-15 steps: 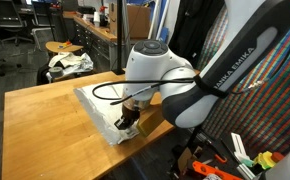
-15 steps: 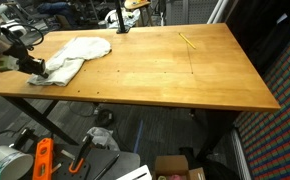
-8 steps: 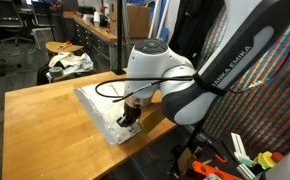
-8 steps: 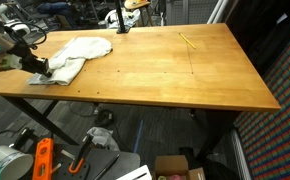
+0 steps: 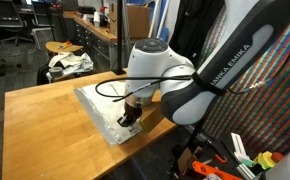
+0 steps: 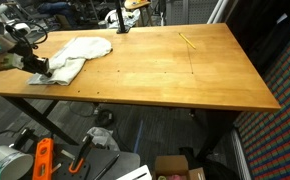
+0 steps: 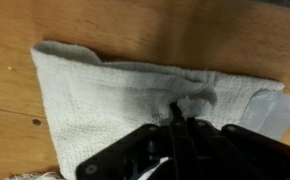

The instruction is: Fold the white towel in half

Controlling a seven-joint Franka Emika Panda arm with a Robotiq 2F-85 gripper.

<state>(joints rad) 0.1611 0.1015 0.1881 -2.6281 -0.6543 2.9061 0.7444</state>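
Wrist view: white towel (image 7: 105, 95) is lying across the wooden table (image 7: 45, 25). Its ragged left end is sitting at the left of the frame and the cloth is running right past centre. The gripper (image 7: 177, 112) is coming in from the bottom centre with the jaws closed tight together. They are pinching a small pucker of towel fabric, and the creases are radiating out from the tips. To the right of the pinch a smooth, grey strip of tape or foil is showing at the frame edge. Only this view is giving the pinch itself. In an exterior view the gripper (image 6: 40, 68) is sitting at the far left of the frame, at the table's (image 6: 175, 75) left corner. The towel (image 6: 80, 50) is lying rumpled just to its right, with the near end under the jaws, which are too small there to read. Further right a thin yellow stick (image 6: 188, 41) is lying alone, well apart from the cloth. In an exterior view from another side, a separate cloth heap (image 5: 70, 63) is resting on a stool (image 5: 57, 47) at upper left, beyond the table (image 5: 35, 125). The towel (image 5: 97, 100) is spreading flat at left of centre. The gripper (image 5: 130, 120) is pressing down at its right-hand end near the table edge. The big white arm (image 5: 180, 85) is filling the right half.
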